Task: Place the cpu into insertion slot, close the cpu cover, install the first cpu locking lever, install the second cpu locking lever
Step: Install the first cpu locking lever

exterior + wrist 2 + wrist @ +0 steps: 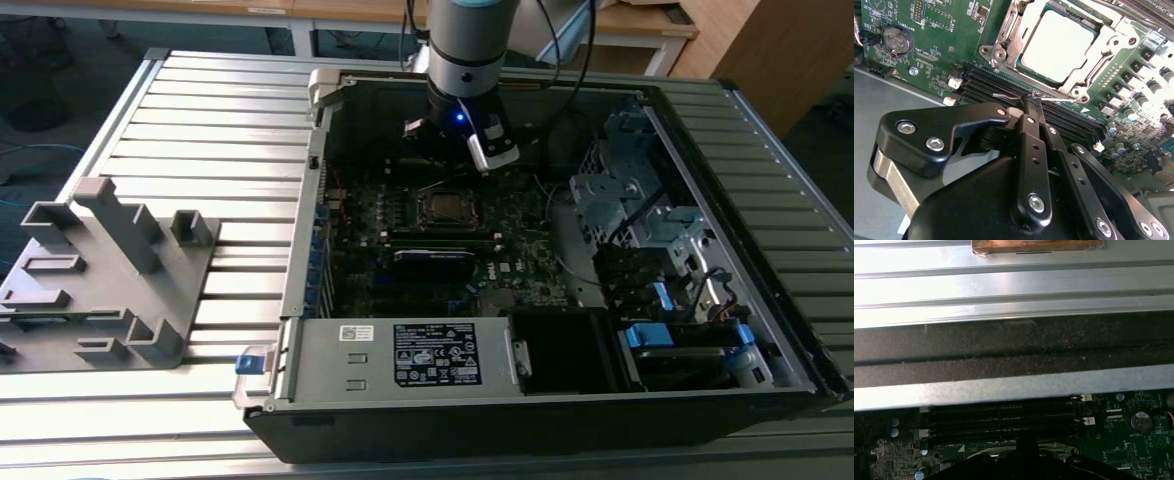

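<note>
So here's where you're at: the cpu [1056, 45] is sitting in the insertion slot [423, 208], and in the second wrist view the cpu cover [1004, 32] looks like it's lying down around it, the silver top showing through the frame's window.

Your gripper [1032, 102] is down inside the computer case [320, 200], just beside the socket. The fingers [1026, 130] are pressed together, and their tips sit right on the thin wire locking lever [1004, 95], which pokes out to either side of them. I honestly can't tell if the wire is pinched between the tips or just resting against them.

Stuff I'd worry about:

- That lever is skinny and probably springy. If the tips only have it by an edge, my guess is it slips off and snaps back up, leaving the cover unclamped.
- The memory slots [989, 85] are right next to the fingertips. If the push drifts sideways, you could scrape them or the small white connectors [955, 82] nearby.
- If the lever misses its hook, the cover could look closed without being locked.
- I can't tell whether the chip is fully flat. Clamping a crooked one could hurt the socket contacts.
</note>
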Controlling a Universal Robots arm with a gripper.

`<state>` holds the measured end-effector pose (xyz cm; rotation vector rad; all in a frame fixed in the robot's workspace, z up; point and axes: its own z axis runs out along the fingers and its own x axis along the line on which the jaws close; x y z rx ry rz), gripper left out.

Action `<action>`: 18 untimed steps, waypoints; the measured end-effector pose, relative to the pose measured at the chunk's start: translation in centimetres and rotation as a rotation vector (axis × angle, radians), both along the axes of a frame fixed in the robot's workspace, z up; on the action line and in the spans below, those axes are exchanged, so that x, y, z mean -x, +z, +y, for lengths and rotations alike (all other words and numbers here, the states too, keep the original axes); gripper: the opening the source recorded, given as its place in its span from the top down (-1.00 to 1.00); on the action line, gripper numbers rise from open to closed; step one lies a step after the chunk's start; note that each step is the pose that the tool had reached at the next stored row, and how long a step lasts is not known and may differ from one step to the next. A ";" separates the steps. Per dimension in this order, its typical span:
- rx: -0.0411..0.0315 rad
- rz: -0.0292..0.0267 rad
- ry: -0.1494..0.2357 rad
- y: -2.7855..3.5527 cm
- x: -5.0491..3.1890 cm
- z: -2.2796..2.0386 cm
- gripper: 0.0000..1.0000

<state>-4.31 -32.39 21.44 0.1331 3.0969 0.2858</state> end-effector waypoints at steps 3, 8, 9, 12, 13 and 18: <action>0.0003 -0.0005 0.000 -0.10 0.00 0.00 0.80; 0.0009 -0.0007 -0.007 -0.19 0.00 0.00 0.80; 0.0012 -0.0006 -0.016 -0.21 0.01 0.00 0.80; 0.0017 -0.0006 -0.065 -0.32 0.00 0.00 0.80; 0.0017 -0.0005 -0.078 -0.35 0.00 0.00 0.80; 0.0018 -0.0006 -0.102 -0.39 0.00 0.00 0.80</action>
